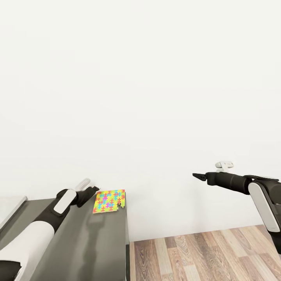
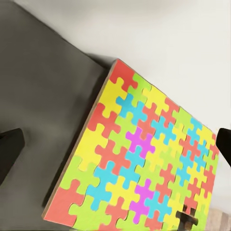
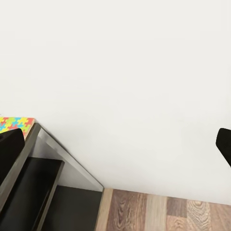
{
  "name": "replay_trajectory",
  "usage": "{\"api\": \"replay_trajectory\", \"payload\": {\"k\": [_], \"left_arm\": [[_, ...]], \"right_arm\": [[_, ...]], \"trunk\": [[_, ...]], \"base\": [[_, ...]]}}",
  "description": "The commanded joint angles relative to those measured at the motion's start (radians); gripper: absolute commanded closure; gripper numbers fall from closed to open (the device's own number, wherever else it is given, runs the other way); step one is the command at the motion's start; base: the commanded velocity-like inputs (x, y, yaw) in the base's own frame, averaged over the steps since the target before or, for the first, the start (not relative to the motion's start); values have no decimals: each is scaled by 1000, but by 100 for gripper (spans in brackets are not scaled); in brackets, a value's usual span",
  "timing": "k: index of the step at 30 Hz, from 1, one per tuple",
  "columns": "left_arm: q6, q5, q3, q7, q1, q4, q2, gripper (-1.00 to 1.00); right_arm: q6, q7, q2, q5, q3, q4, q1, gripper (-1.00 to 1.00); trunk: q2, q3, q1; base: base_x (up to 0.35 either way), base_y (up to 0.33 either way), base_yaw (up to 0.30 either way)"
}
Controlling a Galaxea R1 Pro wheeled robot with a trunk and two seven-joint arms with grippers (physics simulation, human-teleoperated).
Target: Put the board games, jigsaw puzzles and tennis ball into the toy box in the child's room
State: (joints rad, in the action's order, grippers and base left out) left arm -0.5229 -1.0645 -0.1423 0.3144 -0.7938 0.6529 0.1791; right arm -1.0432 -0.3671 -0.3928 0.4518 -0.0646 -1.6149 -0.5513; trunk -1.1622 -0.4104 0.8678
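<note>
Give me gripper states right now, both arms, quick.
Left gripper: open, empty, fingers spread beside the jigsaw puzzle on the dark table.
Right gripper: open, empty, held in the air over the wooden floor.
</note>
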Motion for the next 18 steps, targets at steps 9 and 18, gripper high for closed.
{"api": "replay_trajectory", "payload": {"k": [9,18], "left_arm": [[11,-10,-9,29,-2,-48,-7,-100],[15,-11,-9,22,-4,-81,-11,-100]], "right_arm": [[-4,-11,-4,-9,-6,0,-1,-100],[-4,-11,-4,-9,-7,0,-1,-100]], "trunk": [[-1,-4,0],[-1,-16,0]], "base": [[0,0,0],[0,0,0]]}}
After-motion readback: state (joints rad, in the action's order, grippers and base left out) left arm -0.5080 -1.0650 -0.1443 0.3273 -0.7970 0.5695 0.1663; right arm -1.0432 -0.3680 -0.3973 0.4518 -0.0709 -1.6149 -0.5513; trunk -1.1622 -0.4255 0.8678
